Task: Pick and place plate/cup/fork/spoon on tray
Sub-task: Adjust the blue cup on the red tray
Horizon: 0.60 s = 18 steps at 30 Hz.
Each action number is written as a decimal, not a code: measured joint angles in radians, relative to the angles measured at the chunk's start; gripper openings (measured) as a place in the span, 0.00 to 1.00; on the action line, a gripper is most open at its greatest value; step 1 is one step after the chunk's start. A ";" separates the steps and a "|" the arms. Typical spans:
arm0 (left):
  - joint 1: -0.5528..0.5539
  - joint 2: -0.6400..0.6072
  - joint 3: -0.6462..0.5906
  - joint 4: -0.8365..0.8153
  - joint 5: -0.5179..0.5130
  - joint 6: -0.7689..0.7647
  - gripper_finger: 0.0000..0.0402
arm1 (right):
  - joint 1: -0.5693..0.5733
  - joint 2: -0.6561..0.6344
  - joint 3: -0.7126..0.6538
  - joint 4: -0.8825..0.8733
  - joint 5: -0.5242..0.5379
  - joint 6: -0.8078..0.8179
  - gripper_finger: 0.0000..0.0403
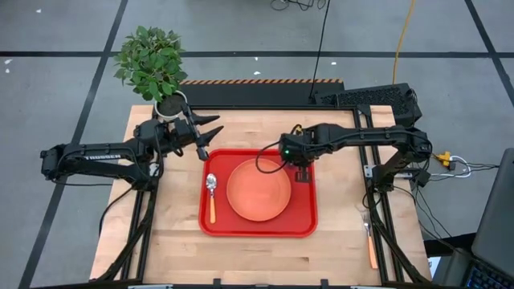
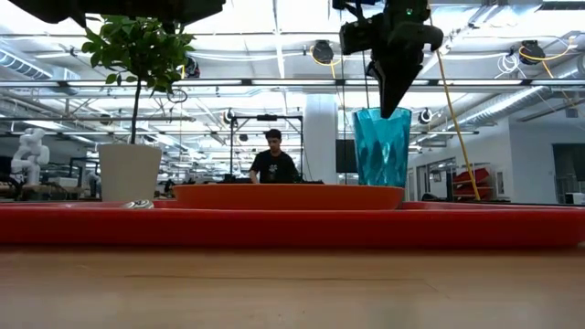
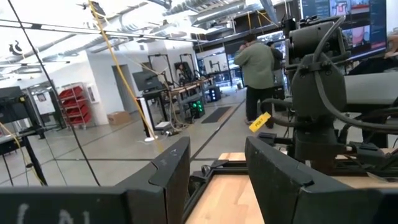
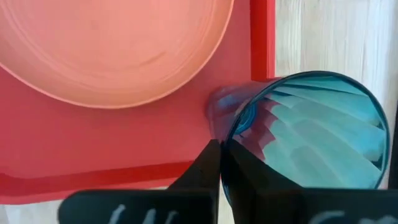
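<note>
Right end effector (image 4: pixel 221 163) is pinched on the rim wall of the cup (image 4: pixel 311 134), one finger inside and one outside, the teal tumbler standing upright on the tray (image 1: pixel 305 225) at about two o'clock of the plate (image 1: pixel 259 190), near the tray's back right corner. Left end effector (image 1: pixel 210 135) hangs with its fingers spread and nothing between them, above the table (image 1: pixel 173 241) at the tray's eleven o'clock, just beside the white plant pot (image 2: pixel 130 172). By the look of it three things are already placed: the plate sits in the tray's middle, the spoon (image 1: pixel 211 197) lies at the plate's nine o'clock inside the tray, and the cup is down or nearly down, though not yet let go. Left to do is the fork (image 1: pixel 370 241), which lies on the bare table at the tray's four o'clock, well apart from it. From above, the right arm hides the cup almost wholly; in the low view the tray's rim hides the cup's base, so whether it rests fully on the tray floor cannot be told.
</note>
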 joint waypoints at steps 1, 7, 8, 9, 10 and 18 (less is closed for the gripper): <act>0.000 0.000 0.000 -0.002 0.000 0.000 0.40 | -0.003 0.000 0.000 -0.009 0.001 0.009 0.00; 0.000 0.000 0.000 -0.004 0.000 0.000 0.40 | -0.018 0.000 0.000 -0.045 0.002 0.030 0.00; 0.000 0.000 0.000 -0.004 0.000 0.001 0.40 | -0.019 -0.001 0.000 -0.046 0.002 0.030 0.00; 0.000 0.000 0.000 -0.004 0.000 0.002 0.40 | -0.019 -0.002 0.000 -0.045 0.002 0.030 0.00; 0.000 0.000 0.000 -0.003 0.000 0.003 0.40 | -0.019 -0.003 0.000 -0.046 0.002 0.030 0.00; 0.000 0.000 0.000 -0.003 0.000 0.004 0.40 | -0.019 -0.036 0.000 -0.052 0.000 0.039 0.00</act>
